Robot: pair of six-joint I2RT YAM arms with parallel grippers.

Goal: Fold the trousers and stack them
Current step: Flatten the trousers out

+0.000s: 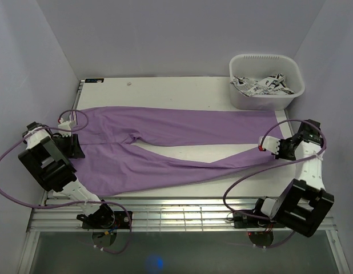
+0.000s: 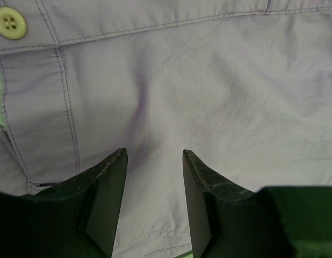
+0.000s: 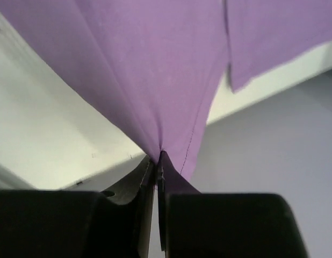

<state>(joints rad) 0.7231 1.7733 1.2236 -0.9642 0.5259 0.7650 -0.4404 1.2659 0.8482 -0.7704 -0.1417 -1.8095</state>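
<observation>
**Trousers spread out, right gripper pinching a leg end**

The trousers lie spread across the counter, nearer than the bin and stretching away to its left. The waist is farthest from the bin. The right gripper, just nearer than the bin, is clenched on a leg end, the cloth drawn into a peak. The left gripper, far left of the bin, is released, jaws apart over flat waist cloth near the button.
</observation>
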